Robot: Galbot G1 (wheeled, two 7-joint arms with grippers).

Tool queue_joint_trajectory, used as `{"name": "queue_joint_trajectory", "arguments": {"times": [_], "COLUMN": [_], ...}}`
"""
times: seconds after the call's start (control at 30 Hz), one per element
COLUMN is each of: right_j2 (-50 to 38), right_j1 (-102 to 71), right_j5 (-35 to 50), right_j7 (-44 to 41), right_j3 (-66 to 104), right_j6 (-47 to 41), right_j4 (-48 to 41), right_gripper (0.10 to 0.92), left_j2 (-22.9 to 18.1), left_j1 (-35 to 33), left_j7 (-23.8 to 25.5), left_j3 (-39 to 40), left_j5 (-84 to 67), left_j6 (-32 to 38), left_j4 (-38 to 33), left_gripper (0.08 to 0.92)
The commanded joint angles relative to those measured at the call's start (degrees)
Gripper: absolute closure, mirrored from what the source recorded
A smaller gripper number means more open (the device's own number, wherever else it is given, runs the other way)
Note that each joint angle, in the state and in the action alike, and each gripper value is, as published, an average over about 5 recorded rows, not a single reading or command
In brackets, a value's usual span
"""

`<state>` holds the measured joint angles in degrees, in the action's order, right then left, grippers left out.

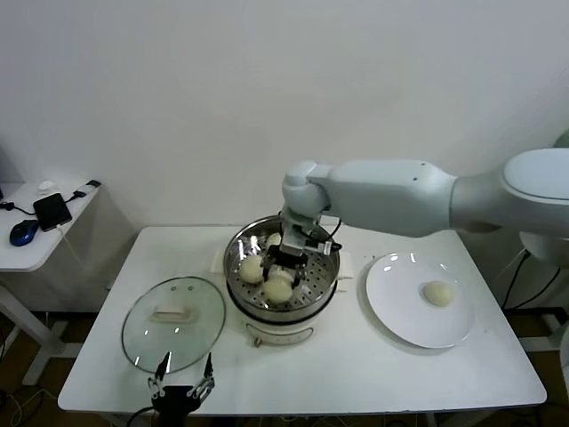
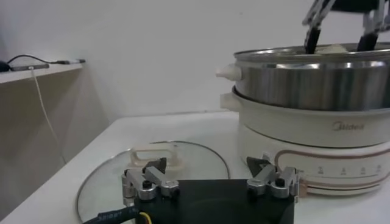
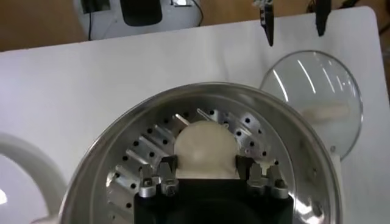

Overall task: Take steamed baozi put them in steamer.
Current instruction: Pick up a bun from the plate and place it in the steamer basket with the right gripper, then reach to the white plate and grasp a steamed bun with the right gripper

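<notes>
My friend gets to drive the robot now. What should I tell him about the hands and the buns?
Right gripper: down inside the steamer, shut on a baozi, not let go yet.
Left gripper: open, holding nothing, parked at the table's near edge beside the glass lid.
Buns: two others in the steamer show in the head view, so with the held one it makes at least three there. One bun is left on the white plate, to the right of the steamer.
Left to do: release this bun, lift out, then fetch the last one from the plate.
</notes>
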<state>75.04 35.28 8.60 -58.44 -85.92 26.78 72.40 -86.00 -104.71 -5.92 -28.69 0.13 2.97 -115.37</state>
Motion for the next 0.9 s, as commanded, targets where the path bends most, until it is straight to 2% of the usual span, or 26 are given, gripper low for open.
{"name": "queue_joint_trajectory", "arguments": {"times": [0.03,0.13,0.37,0.63,0.7,0.8,0.9], "right_j2": [1.75,1.66,-0.44,-12.74,-16.64,-22.91,-29.32], "right_j1": [-3.83,-3.27,0.66,10.51,12.07,14.16,14.7], "right_j5": [-2.56,-2.26,0.7,13.43,16.57,20.93,21.23], "right_j7": [0.29,0.38,1.72,-1.91,-1.51,-0.22,-0.87], "right_j3": [0.31,0.3,1.58,-3.81,-5.9,-9.97,-12.72], "right_j6": [2.67,3.22,3.29,1.35,-2.42,-13.34,-22.12], "right_j4": [-2.11,-2.44,-2.5,-6.3,-8.98,-11.4,-11.6], "right_gripper": [0.38,0.367,0.221,0.203,0.203,0.202,0.203], "left_j2": [-0.01,0.06,0.03,0.25,0.29,0.34,0.42], "left_j1": [0.0,0.06,0.3,-0.12,-0.14,-0.14,-0.05], "left_j7": [0.01,0.03,0.03,0.01,0.03,0.07,0.08], "left_j3": [-0.03,-0.03,0.11,0.09,0.15,0.27,0.36], "left_j5": [-0.12,-0.18,-0.21,0.0,0.12,0.17,0.16], "left_j6": [-0.03,-0.06,-0.24,-0.02,-0.01,-0.02,-0.01], "left_j4": [0.22,0.27,0.19,-0.09,-0.18,-0.29,-0.2], "left_gripper": [0.177,0.177,0.177,0.177,0.177,0.177,0.177]}}
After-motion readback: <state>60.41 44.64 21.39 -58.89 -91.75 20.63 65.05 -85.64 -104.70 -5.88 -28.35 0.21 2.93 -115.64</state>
